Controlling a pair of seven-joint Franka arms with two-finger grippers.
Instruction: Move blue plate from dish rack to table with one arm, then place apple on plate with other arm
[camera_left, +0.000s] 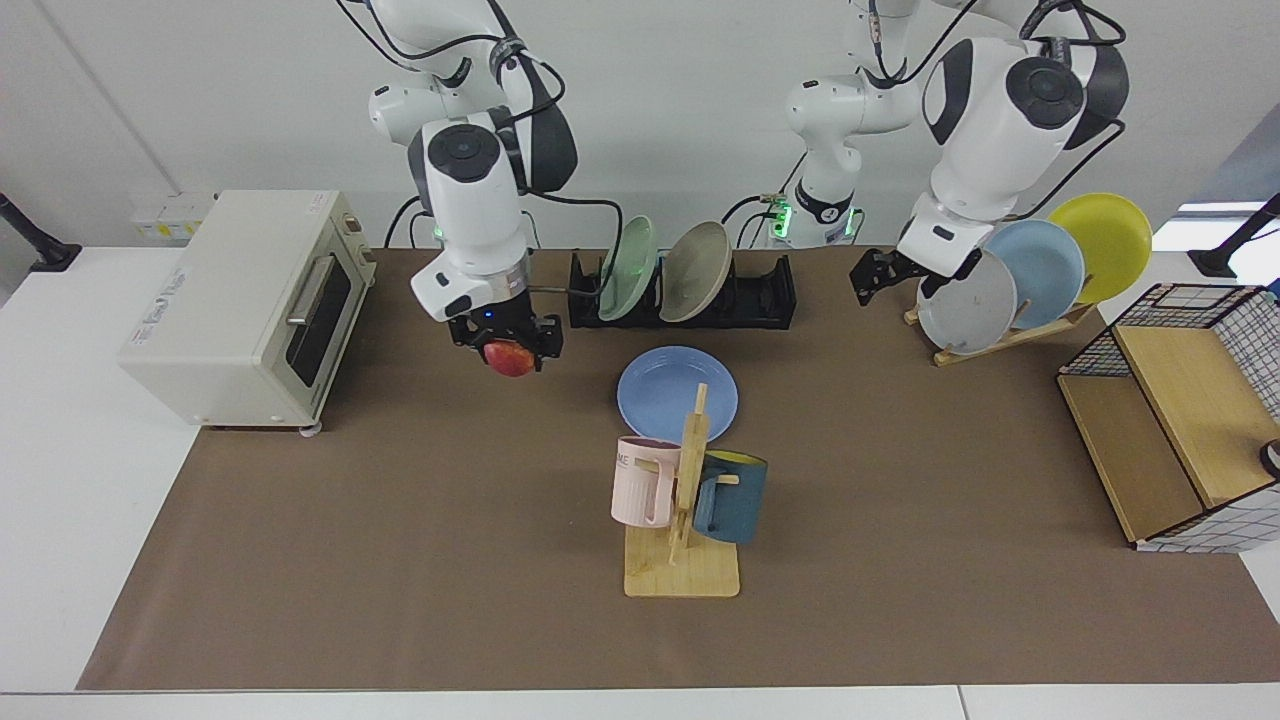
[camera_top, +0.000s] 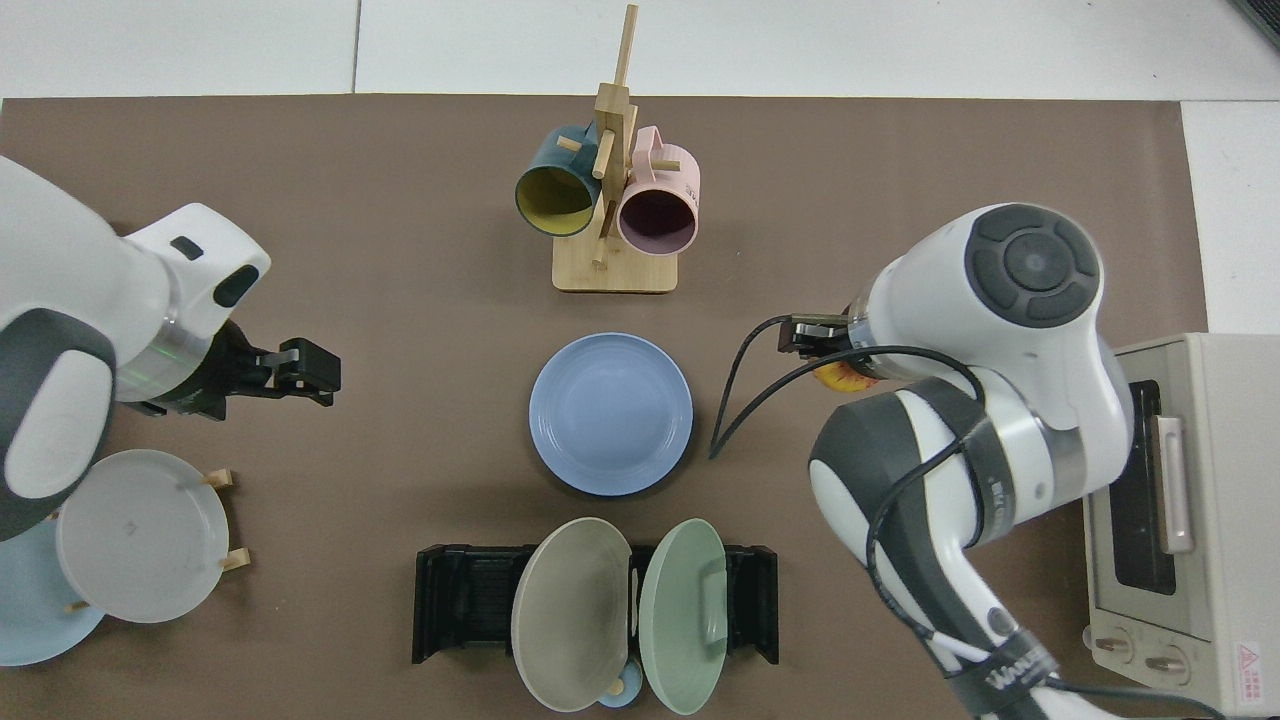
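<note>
The blue plate (camera_left: 678, 393) (camera_top: 610, 413) lies flat on the table's brown mat (camera_left: 400, 560), just in front of the black dish rack (camera_left: 765, 300) (camera_top: 460, 600). My right gripper (camera_left: 506, 350) hangs above the mat beside the plate, on the toaster's side, shut on the red and yellow apple (camera_left: 511, 360) (camera_top: 843, 376). My left gripper (camera_left: 893, 288) (camera_top: 312, 368) is raised and open with nothing in it, well away from the plate, next to the wooden plate stand.
A green plate (camera_left: 628, 268) and a beige plate (camera_left: 695, 270) stand in the rack. A mug tree (camera_left: 685, 500) with two mugs sits right in front of the blue plate. A toaster oven (camera_left: 240, 300), a slanted wooden stand with three plates (camera_left: 965, 298) and a wire-sided box (camera_left: 1180, 410) flank the mat.
</note>
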